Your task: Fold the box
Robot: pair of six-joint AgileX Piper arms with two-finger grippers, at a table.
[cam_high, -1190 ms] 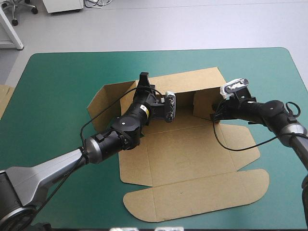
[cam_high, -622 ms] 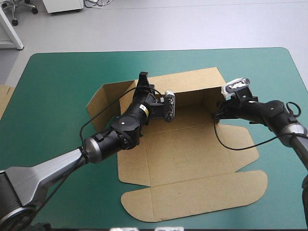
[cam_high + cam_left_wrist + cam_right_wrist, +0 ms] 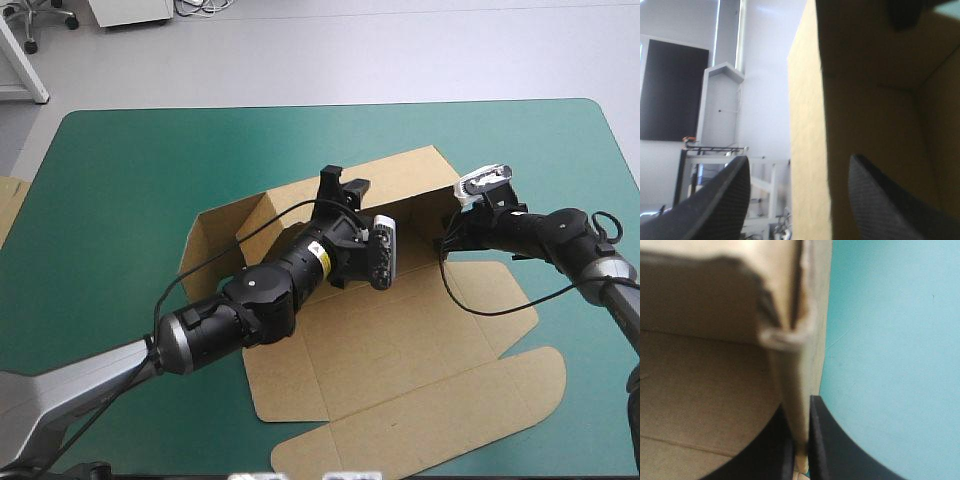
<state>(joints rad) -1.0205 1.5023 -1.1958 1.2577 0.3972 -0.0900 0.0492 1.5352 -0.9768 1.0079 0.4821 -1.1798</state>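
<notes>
Left gripper (image 3: 338, 185) moved rightward; box (image 3: 400, 330) wall between spread jaws.

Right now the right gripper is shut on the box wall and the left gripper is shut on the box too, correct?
Not quite. The left gripper is open: the left wrist view shows its fingers standing apart, with a raised wall of the box between them. The right gripper is shut on the box wall, as you said.

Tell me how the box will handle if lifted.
Probably light: the box is one thin cut sheet. Likely stiff between creases yet hinging at them, since its walls stand while the lid lies flat. The wall pinched by the right claw may spring back if released.
</notes>
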